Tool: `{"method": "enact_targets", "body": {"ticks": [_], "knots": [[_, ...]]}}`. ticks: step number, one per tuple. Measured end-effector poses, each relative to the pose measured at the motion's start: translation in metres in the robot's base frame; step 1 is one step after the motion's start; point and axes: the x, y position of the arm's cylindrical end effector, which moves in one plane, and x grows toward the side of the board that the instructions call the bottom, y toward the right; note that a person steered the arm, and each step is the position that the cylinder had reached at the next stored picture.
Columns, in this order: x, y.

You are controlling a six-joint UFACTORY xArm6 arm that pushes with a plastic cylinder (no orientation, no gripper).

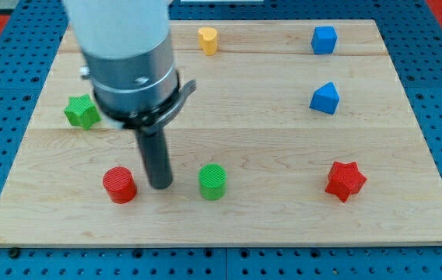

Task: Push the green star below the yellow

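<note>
Your bare rod's tip (161, 185) holds nothing, well below-right of the green plastic star block (82, 112). Sweeping toward it may knock the red cylinder (119, 185).

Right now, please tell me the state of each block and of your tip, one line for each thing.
green star: flat, view's left edge, untouched.
yellow block: upright, view's top.
my tip: between red cylinder and green cylinder, touching neither.
red cylinder: upright.
green cylinder: upright.
blue cube: view's top right.
blue block: below the cube.
red star: flat, view's lower right.
</note>
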Motion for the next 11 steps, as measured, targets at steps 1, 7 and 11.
{"method": "enact_targets", "body": {"ticks": [1,7,11], "knots": [[0.002,-0.027],[-0.145,-0.123],[-0.19,-0.126]]}}
